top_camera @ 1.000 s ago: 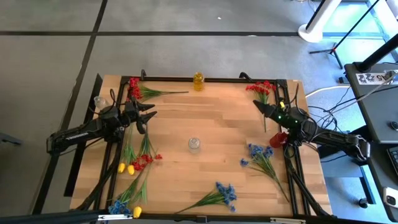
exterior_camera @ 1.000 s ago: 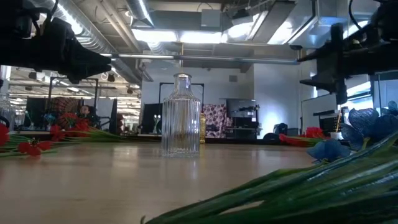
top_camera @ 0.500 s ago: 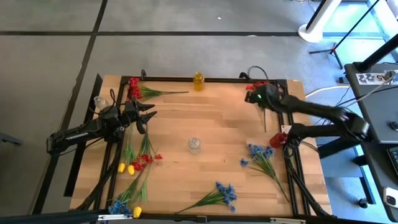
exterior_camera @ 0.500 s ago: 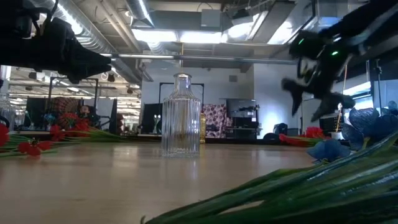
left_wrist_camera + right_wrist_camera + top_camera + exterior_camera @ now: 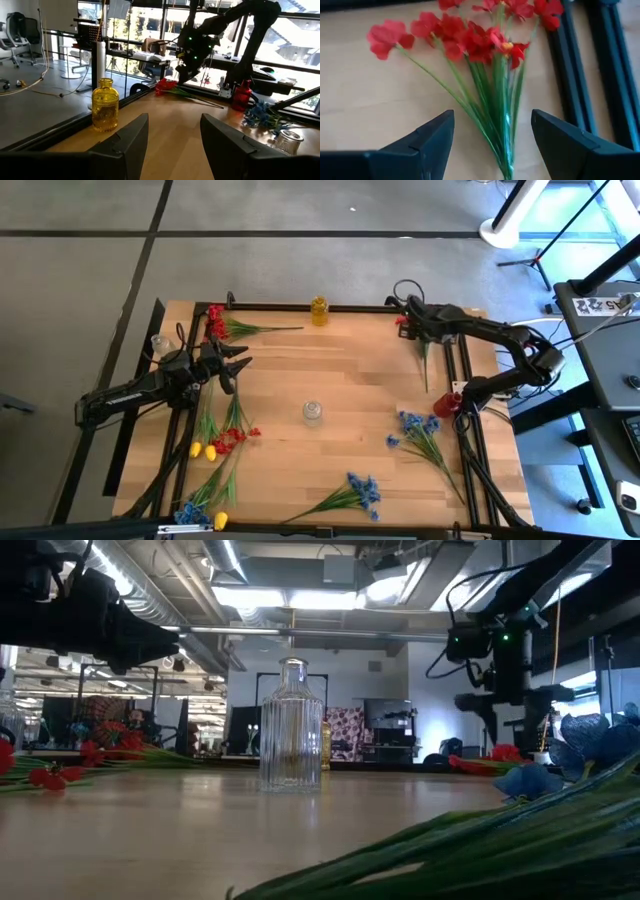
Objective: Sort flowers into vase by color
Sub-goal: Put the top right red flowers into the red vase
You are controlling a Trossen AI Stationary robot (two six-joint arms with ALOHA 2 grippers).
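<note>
My right gripper (image 5: 408, 321) (image 5: 492, 120) hangs open over the red sprig (image 5: 424, 332) that lies flat on the table at the far right corner. In the right wrist view its fingers stand on either side of the green stems (image 5: 495, 100), fingers pointing down, touching nothing that I can see. My left gripper (image 5: 236, 360) (image 5: 174, 120) waits open above the table's left side, near another red sprig (image 5: 226, 327). Blue sprigs (image 5: 420, 430) (image 5: 355, 492) and a mix of yellow and red ones (image 5: 215, 442) lie on the near half.
A clear glass vase (image 5: 312, 412) (image 5: 291, 727) stands mid-table. A yellow vase (image 5: 319, 310) (image 5: 105, 105) stands at the far edge, a red one (image 5: 447, 402) at the right edge and a clear one (image 5: 160, 343) at the left. A black frame (image 5: 350, 308) runs round the tabletop.
My right arm has swung from the table's right side toward the far edge and its gripper has tipped to point down. It now hangs over the red sprig in the far right corner. The flowers and vases lie as before.
</note>
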